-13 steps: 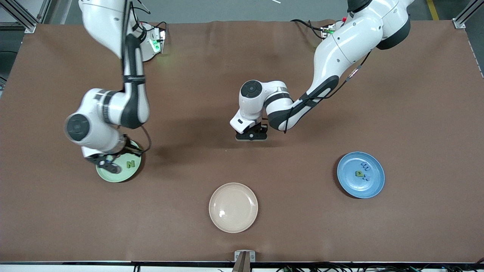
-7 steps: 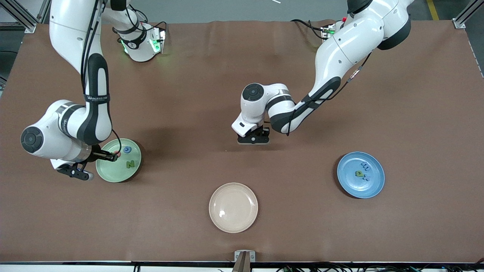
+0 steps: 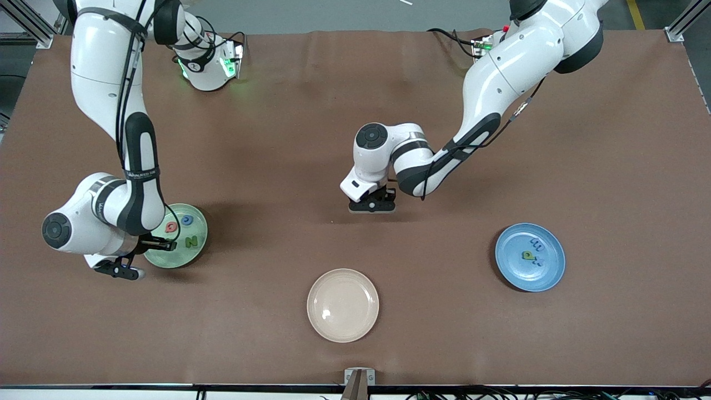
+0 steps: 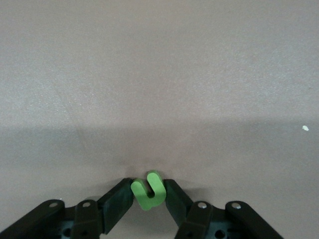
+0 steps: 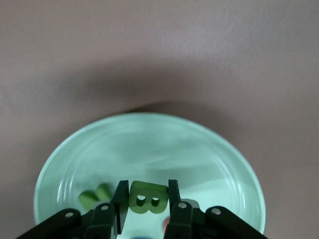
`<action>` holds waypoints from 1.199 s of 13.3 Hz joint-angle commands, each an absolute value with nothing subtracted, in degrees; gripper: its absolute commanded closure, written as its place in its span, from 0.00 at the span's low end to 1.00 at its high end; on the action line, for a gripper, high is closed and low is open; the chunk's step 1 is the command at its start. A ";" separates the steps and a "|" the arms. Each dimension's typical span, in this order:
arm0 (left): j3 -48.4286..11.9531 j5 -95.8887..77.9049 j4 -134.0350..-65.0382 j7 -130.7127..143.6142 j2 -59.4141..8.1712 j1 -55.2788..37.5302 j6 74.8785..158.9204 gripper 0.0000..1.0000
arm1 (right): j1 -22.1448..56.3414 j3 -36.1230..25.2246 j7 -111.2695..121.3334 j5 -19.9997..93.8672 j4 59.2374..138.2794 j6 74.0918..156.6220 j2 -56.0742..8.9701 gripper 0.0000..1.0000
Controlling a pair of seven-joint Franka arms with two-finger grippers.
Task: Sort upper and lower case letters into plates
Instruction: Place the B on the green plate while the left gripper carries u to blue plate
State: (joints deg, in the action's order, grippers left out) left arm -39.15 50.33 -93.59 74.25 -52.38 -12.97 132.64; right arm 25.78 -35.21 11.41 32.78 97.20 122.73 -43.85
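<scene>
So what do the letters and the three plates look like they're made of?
Green letter B in the right end effector: thick, matte, flat-cut edges, probably foam or painted wood. Green letter in the left end effector: same look. Mint green plate, blue plate and beige plate: smooth with soft highlights, likely plastic or melamine; glazed ceramic is possible.

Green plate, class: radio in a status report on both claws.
Right claw shut on dark green B over green plate. Left claw shut on light green letter at mid-table. Nothing in the way.
</scene>
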 commanded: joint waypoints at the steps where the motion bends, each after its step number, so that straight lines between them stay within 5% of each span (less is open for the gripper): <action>1: -37.97 50.71 -92.81 74.71 -54.05 -14.41 132.89 0.99 | 24.61 -33.49 12.04 32.61 96.50 123.75 -44.38 0.85; 7: -38.14 50.54 -92.46 74.44 -52.48 -13.19 132.10 1.00 | 24.70 -32.70 11.78 32.70 97.21 123.75 -44.38 0.79; 10: -38.84 49.23 -92.46 74.18 -51.07 -11.26 129.74 1.00 | 24.79 -32.70 11.25 32.78 96.85 123.31 -44.03 0.05; 16: -51.65 48.34 -92.55 70.77 -50.19 4.01 121.31 1.00 | 25.31 -33.05 11.34 32.43 97.03 122.18 -42.37 0.00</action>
State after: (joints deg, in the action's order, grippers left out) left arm -47.06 49.43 -91.63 73.61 -51.61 -1.89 124.94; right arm 25.74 -33.56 11.46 32.79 96.50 123.35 -44.33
